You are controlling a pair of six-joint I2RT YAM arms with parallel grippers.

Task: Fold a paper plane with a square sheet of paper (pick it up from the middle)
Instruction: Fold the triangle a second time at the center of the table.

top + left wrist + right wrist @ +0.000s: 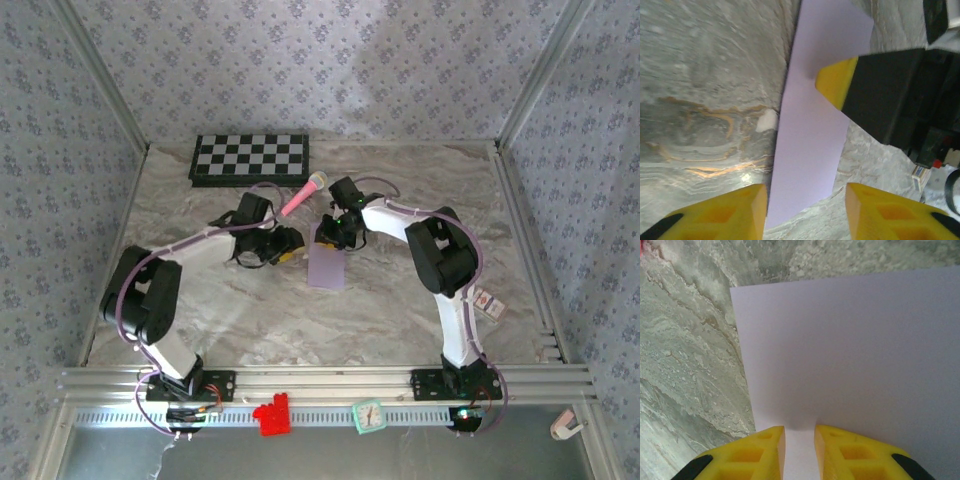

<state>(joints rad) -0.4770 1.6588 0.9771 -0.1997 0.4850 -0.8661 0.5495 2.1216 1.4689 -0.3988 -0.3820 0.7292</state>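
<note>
Right wrist view: yellow right fingers [765, 452] narrowly parted over smooth lavender paper [855, 350]; left fingers [735, 210] wide apart.

The left arm [200, 246] and the right arm [456, 330] are each built from white tubular links joined by bulky black joint housings, and each stands on a flat black base plate [190, 384]. A thin purple cable [124, 300] runs in loose loops along the outside of each arm. The left hand [805, 197] and the right hand [800, 437] each carry two yellow wedge-shaped fingers [725, 215] with recessed pockets and black trim.
</note>
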